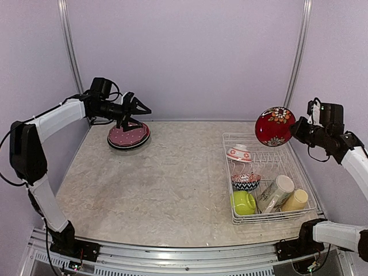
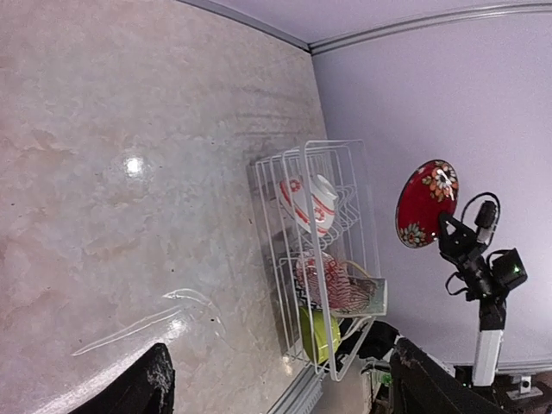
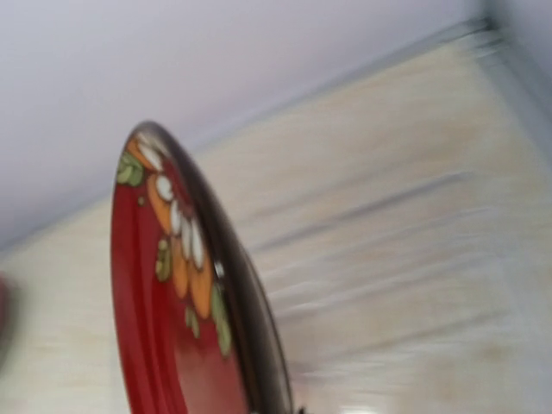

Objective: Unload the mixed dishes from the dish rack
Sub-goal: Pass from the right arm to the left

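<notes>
The white wire dish rack [image 1: 273,219] stands at the right. It holds a red-patterned bowl [image 1: 238,153], a blue-chevron bowl [image 1: 246,181], a lime-green bowl [image 1: 244,202], a cream mug [image 1: 276,192] and a yellow mug [image 1: 295,200]. My right gripper [image 1: 296,131] is shut on the rim of a red floral plate [image 1: 275,126] and holds it upright in the air above the rack's far end. The plate takes up the left-middle of the right wrist view [image 3: 172,302], sharp and steeply slanted. My left gripper [image 1: 138,109] is open and empty, high above the table near a stack of plates [image 1: 129,137] at the back left.
The left wrist view shows the rack [image 2: 285,224] and the held plate [image 2: 426,203] across the table, with my own fingertips [image 2: 138,388] at the bottom edge. Lilac walls close in the back and both sides. The metal rail runs along the near edge.
</notes>
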### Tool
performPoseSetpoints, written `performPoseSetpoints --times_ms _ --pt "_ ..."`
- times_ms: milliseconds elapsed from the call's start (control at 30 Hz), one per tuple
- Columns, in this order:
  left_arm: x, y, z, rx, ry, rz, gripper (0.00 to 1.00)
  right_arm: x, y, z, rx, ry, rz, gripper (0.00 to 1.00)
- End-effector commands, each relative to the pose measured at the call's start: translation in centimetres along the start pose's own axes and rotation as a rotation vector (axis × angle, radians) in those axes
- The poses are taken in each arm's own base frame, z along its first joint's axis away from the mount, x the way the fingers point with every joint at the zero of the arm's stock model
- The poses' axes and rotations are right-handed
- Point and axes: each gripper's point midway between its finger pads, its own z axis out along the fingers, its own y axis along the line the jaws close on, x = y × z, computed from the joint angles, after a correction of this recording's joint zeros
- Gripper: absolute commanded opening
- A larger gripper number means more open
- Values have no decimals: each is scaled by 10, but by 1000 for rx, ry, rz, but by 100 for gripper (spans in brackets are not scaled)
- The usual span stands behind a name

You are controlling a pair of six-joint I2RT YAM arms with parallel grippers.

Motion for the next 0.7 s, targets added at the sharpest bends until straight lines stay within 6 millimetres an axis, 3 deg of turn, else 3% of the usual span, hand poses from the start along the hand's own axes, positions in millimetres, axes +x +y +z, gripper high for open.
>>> performPoseSetpoints --times_ms 0,133,333,667 --pt "21 -29 18 256 139 -56 82 -3 76 6 -458 0 216 0" --pt "40 -49 31 353 212 -46 82 22 118 21 -620 80 288 0" --pt "68 -56 57 368 298 -57 83 59 186 41 -740 184 276 0" --pt "89 -54 78 362 367 -68 79 105 255 67 -860 332 249 0"
